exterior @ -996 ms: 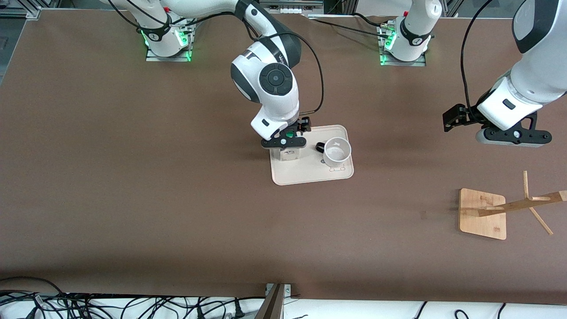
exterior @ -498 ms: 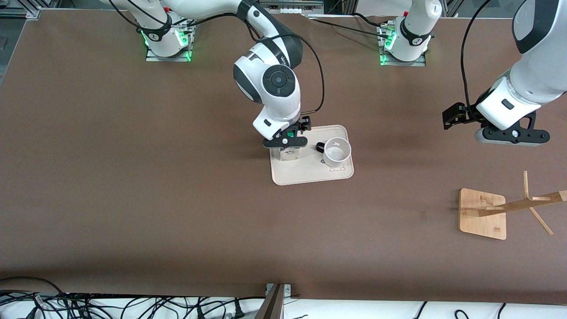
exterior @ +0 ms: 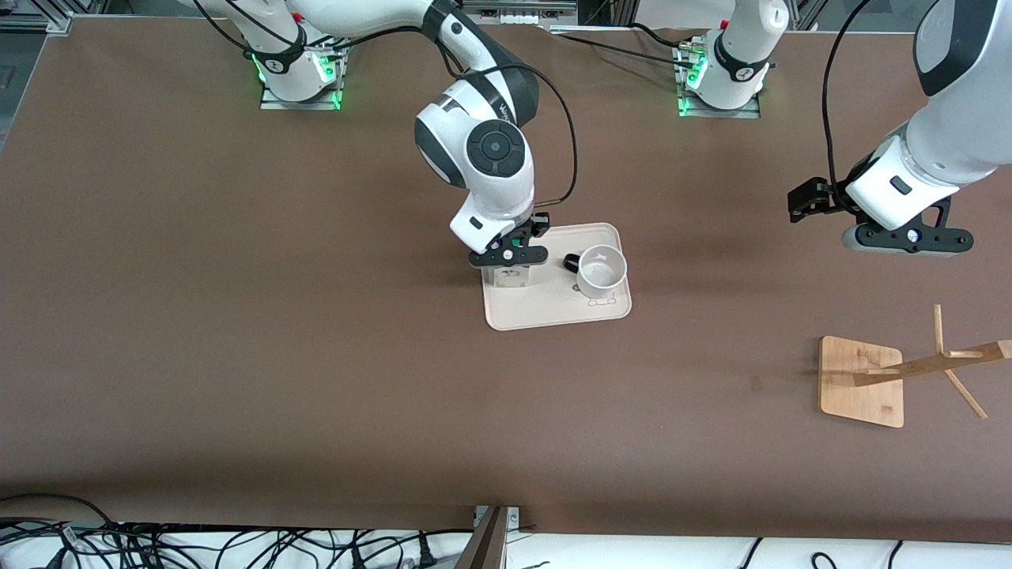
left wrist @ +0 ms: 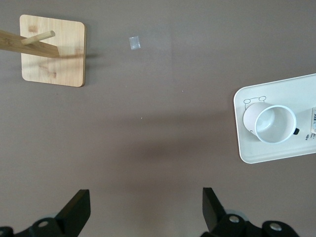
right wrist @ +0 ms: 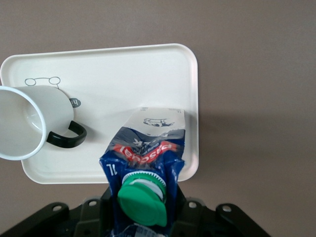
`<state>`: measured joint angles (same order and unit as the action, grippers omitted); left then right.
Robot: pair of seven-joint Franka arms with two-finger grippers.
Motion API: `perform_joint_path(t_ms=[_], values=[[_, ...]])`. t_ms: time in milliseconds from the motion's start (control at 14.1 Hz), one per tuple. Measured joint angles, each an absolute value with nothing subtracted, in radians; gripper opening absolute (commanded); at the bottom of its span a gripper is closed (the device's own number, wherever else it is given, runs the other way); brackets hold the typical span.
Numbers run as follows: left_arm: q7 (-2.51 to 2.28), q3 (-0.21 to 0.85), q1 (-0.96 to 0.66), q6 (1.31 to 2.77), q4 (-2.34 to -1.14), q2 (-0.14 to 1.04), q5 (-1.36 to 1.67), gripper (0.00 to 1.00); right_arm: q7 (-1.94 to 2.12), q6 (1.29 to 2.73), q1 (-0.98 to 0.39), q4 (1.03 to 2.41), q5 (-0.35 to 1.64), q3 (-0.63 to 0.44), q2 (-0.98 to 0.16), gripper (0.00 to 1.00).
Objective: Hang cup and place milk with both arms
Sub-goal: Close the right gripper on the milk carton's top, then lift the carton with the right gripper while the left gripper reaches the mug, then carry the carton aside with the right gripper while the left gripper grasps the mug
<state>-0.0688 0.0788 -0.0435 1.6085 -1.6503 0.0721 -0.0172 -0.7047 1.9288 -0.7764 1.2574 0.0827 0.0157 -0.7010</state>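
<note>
The milk (exterior: 510,276) is a blue and white carton with a green cap (right wrist: 143,201). It stands upright over the cream tray's (exterior: 569,312) edge toward the right arm's end. My right gripper (exterior: 508,254) is shut on its top from above. The cup (exterior: 601,271) stands upright in the tray beside the milk, with its black handle (right wrist: 66,136) pointing at the carton. The cup also shows in the left wrist view (left wrist: 270,123). My left gripper (exterior: 908,237) is open and empty, up over bare table toward the left arm's end; its fingers (left wrist: 76,210) are wide apart.
A wooden cup rack with a square base (exterior: 862,381) and slanted pegs stands near the left arm's end, nearer the front camera than my left gripper. It also shows in the left wrist view (left wrist: 53,49). A small tape mark (left wrist: 134,43) lies on the table beside it.
My right gripper has just closed on the milk. My left gripper has drifted a little toward the arms' bases. The cup has not moved.
</note>
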Motion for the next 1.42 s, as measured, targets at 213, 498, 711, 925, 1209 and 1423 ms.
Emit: perform_joint_path(t_ms=[213,498,711,925,1209,1423], values=[[-0.068,0.08,-0.044,1.591,-1.65,0.072,-0.017,1.0,-0.703,1.912,-0.776,1.256,0.083,0.008,-0.7,0.42],[-0.06,0.097,-0.05,1.581,-1.633,0.074,-0.015,1.0,-0.702,1.83,-0.793,1.223,0.083,-0.033,-0.667,0.42],[-0.053,0.13,-0.061,1.572,-1.603,0.087,-0.007,1.0,-0.699,1.738,-0.806,1.197,0.1,-0.12,-0.589,0.42],[0.083,0.153,-0.071,1.57,-1.588,0.107,-0.001,1.0,-0.667,1.674,-0.805,1.197,0.19,-0.246,-0.492,0.42],[0.302,0.197,-0.091,1.571,-1.585,0.146,0.063,1.0,-0.513,1.577,-0.715,1.289,0.196,-0.367,-0.37,0.43],[0.513,0.268,-0.113,1.572,-1.585,0.22,0.101,1.0,-0.316,1.495,-0.559,1.341,0.143,-0.377,-0.302,0.43]])
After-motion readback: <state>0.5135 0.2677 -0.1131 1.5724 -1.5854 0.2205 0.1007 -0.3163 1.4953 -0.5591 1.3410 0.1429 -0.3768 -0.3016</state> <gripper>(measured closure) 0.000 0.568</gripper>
